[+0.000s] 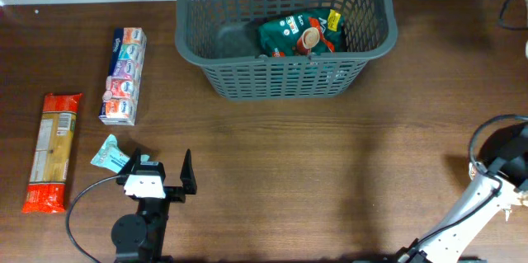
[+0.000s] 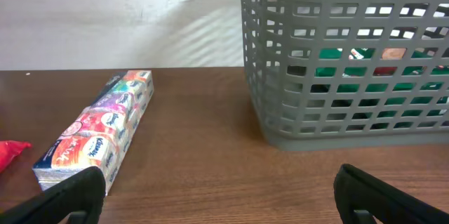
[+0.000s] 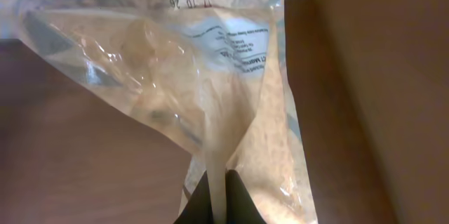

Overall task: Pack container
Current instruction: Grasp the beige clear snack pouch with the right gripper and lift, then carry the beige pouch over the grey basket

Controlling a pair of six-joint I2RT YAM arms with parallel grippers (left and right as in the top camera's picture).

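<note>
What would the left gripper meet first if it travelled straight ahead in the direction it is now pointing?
Probably nothing at first: the left gripper points into the bare gap between the tissue pack and the container. Its container-side finger may clip the container's near-left corner, though depth is unclear.

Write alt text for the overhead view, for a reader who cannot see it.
A dark grey basket far across the table holds a green food packet. Left of it lie a tissue multipack, a pasta packet and, by the open left gripper, a small teal packet; the right arm shows bottom right.
</note>
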